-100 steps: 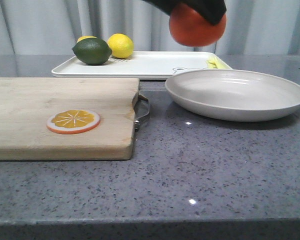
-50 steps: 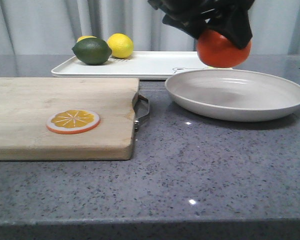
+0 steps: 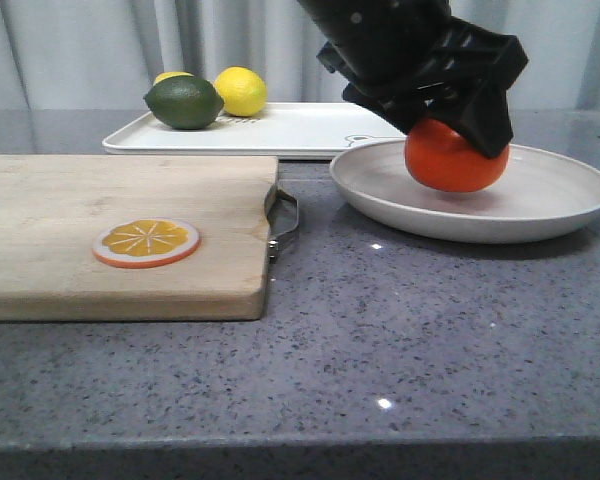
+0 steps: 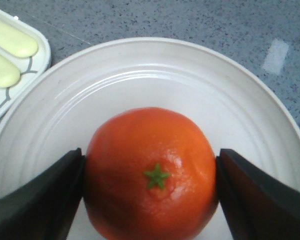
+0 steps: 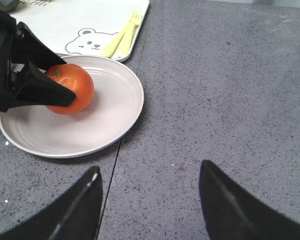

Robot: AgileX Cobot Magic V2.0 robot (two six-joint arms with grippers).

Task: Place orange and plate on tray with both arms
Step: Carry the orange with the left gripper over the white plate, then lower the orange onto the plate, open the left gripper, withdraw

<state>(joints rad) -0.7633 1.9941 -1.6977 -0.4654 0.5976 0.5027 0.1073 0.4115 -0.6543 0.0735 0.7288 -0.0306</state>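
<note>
My left gripper (image 3: 452, 128) is shut on the orange (image 3: 455, 160), its fingers pressing on both sides in the left wrist view (image 4: 150, 195). The orange (image 4: 150, 172), green stem spot up, is down inside the off-white plate (image 3: 545, 200), at or just above its floor. The plate (image 5: 107, 117) stands on the grey counter just in front of the white tray (image 3: 300, 130). My right gripper (image 5: 150, 170) is open and empty above bare counter beside the plate, out of the front view. The tray's near corner shows in the right wrist view (image 5: 90, 15).
A wooden cutting board (image 3: 120, 200) with an orange slice disc (image 3: 146, 242) lies at the left, its metal handle near the plate. A lime (image 3: 184, 102) and lemons (image 3: 241, 91) sit on the tray's far left. Pale yellow cutlery (image 5: 121, 37) lies on the tray's right end.
My left gripper has carried the orange right and down, from high above the tray's edge into the plate.
</note>
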